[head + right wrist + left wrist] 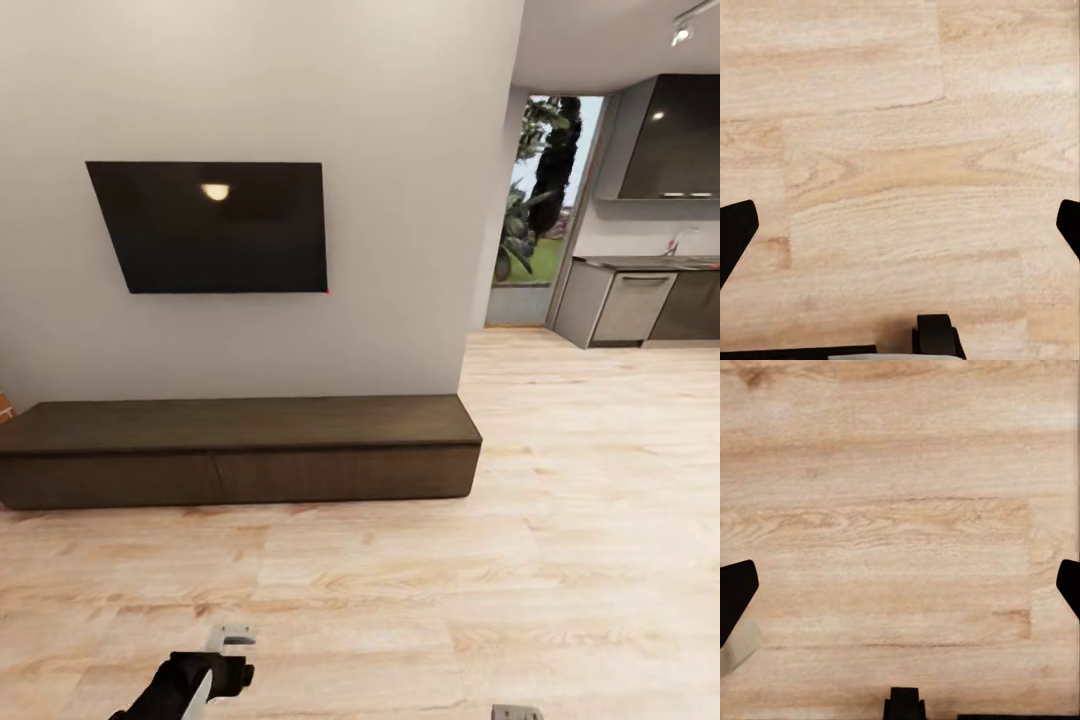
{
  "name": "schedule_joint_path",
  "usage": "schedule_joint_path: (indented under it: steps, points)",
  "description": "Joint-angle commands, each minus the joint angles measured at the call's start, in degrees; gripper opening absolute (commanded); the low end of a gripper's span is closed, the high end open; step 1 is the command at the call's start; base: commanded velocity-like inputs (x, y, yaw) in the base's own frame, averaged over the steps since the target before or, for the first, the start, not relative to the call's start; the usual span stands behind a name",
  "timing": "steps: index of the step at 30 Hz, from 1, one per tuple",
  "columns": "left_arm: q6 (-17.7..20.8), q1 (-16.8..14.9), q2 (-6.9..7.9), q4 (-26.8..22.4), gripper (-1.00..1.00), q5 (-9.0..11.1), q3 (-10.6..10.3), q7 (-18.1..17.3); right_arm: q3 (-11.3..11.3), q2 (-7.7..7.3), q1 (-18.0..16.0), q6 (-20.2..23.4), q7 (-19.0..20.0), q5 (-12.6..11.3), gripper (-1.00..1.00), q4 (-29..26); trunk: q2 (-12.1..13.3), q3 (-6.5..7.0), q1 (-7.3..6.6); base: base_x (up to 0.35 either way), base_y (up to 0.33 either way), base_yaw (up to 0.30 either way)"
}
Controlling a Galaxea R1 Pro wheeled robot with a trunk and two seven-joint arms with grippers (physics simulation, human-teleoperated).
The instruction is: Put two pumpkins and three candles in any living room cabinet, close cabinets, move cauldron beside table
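Head view: the cabinet (240, 450) — a long, low, dark brown unit — stands against the pale wall (400, 120) on the far side of the wood floor (400, 600). Its fronts sit flush, with no drawer pulled out, and its top is bare. A dark TV (215, 228) hangs on the wall above it, towards the left. To the right, past the wall's end, the floor runs on to a kitchen (650, 290) with grey units and a dark upper cupboard; a tall window (545, 190) with greenery stands beside it.

At the near edge, left of centre, the left arm's dark wrist carries the left gripper (230, 636), a pale tip held above the floor, well short of the cabinet. A small grey tip of the right gripper (517, 712) shows at the near edge, further right.

Left wrist view: the left gripper (900, 585) has its two dark fingers (736, 592) wide apart at opposite edges, with nothing but floor planks (900, 510) between them.

Right wrist view: the right gripper (900, 225) is likewise spread wide — dark fingers (736, 232) at either edge, bare planks (900, 165) between, nothing held.
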Motion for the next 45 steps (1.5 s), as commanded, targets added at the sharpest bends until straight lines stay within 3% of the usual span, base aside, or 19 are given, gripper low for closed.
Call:
schedule_joint_path:
  steps: [1,6,21,28,34,37,45]
  points:
    - [2.23,-0.05,0.01,-1.7,1.0,0.03,-0.07,-0.05,0.02,0.03,-0.03,-0.05,-0.22,-0.26,1.0,0.06,-0.03,-0.06,0.02,0.192,0.0,0.0]
    - [8.02,-0.1,-0.4,-6.26,1.0,0.24,-1.46,-0.29,0.16,0.14,-0.05,-0.69,-0.07,-0.44,1.0,-0.04,-0.03,-0.06,0.02,0.15,0.0,0.0]
    - [8.92,-0.11,-0.69,-7.81,1.0,0.32,-6.81,-0.4,0.05,0.49,-0.06,-0.2,0.36,-0.72,1.0,-0.03,-0.03,-1.03,0.02,0.142,0.0,0.0]
    - [9.11,-0.11,-0.72,-9.11,1.0,0.84,-6.83,-0.5,-0.05,0.49,-0.06,-0.25,0.34,-0.79,1.0,0.27,-0.03,-1.69,0.02,0.005,0.0,0.0]
    - [15.62,-0.11,-0.64,-14.96,1.0,1.18,-6.35,-0.56,-0.11,0.49,-0.06,-0.27,0.35,-0.79,1.0,0.28,-0.03,-2.26,0.02,0.0,0.0,0.0]
    - [16.95,-0.08,-0.62,-17.88,1.0,1.41,-6.3,-0.57,-0.11,0.49,-0.06,-0.6,0.4,-0.8,1.0,0.29,-0.03,-2.55,0.02,0.0,0.0,0.0]
    - [17.76,0.04,-0.52,-22.16,1.0,1.76,-5.77,-0.57,-0.04,0.49,-0.06,-1.15,0.36,-0.88,1.0,0.06,-3.24,-4.31,1.78,0.0,0.0,0.0]
